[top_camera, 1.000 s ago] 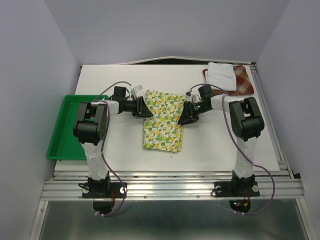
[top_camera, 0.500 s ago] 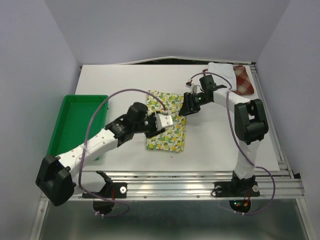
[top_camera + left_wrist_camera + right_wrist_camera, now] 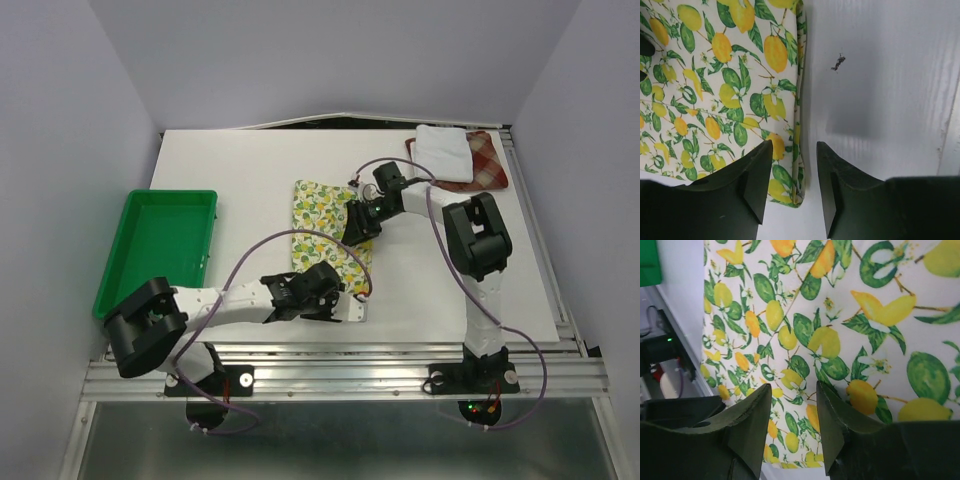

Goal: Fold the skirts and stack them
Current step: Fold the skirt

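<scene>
The left gripper (image 3: 795, 167) hangs at the near left corner of the fruit-print skirt (image 3: 315, 212), fingers parted and empty; from above its arm hides that corner. Over the skirt's right side the right gripper (image 3: 794, 407) is likewise parted and holds nothing. Far right of it, the white skirt (image 3: 442, 150) covers most of the plaid skirt (image 3: 492, 160).

Bright, even overhead light; the white tabletop (image 3: 250, 190) shows a mild sheen. In the left wrist view a soft grey shadow (image 3: 860, 117) lies on it; the near fingers (image 3: 740, 197) look dark, slightly blurred.

plaid skirt (image 3: 490, 162) seemingly half hidden
</scene>
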Tool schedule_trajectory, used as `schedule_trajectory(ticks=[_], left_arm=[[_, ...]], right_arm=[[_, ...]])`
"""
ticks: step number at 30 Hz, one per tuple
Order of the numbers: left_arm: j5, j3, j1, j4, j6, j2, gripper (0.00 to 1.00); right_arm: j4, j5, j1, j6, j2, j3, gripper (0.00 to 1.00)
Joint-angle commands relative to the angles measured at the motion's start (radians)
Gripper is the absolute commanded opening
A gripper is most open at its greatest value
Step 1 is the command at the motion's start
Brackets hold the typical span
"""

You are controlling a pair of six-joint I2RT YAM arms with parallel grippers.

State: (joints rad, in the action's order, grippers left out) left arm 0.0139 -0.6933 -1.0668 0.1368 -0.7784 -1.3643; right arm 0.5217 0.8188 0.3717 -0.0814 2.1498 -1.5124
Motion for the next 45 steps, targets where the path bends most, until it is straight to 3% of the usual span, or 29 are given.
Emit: schedule_trajectory(ticks=[1, 7, 12, 16, 19, 26, 31, 39, 45], left_arm=[[-0.100, -0.021, -0.007, -0.089, -0.070, -0.088, 0.50], [-0.158, -0.022, -0.009, -0.170, -0.079, -0.208, 0.47], [-0.203, -0.021, -0.007, -0.207, -0.087, -0.281, 0.27], [-0.157, -0.060, -0.005, -0.154, -0.085, -0.280, 0.01], [-0.105, -0.123, -0.005, -0.022, -0.070, -0.259, 0.00], [0.194, -0.264, -0.007, 0.292, 0.013, -0.144, 0.00], [0.284, -0.293, -0.005, 0.408, 0.027, -0.114, 0.00], [0.408, -0.345, -0.007, 0.494, 0.047, -0.107, 0.00], [0.437, -0.410, -0.005, 0.540, 0.056, -0.128, 0.00]], right_arm=[[-0.028, -0.036, 0.001, 0.035, 0.039, -0.043, 0.47], [-0.025, -0.072, 0.001, 0.066, 0.073, -0.026, 0.46], [-0.005, -0.093, 0.001, 0.100, 0.091, -0.023, 0.45], [0.003, -0.090, 0.001, 0.111, 0.102, -0.028, 0.45], [0.020, -0.086, 0.001, 0.127, 0.096, -0.029, 0.44], [0.098, -0.035, 0.035, 0.166, -0.039, 0.003, 0.45], [0.139, -0.010, 0.035, 0.143, -0.076, -0.126, 0.51], [0.169, -0.096, 0.035, 0.161, 0.145, -0.472, 0.52], [0.233, -0.126, 0.035, 0.196, 0.324, -0.582, 0.48]])
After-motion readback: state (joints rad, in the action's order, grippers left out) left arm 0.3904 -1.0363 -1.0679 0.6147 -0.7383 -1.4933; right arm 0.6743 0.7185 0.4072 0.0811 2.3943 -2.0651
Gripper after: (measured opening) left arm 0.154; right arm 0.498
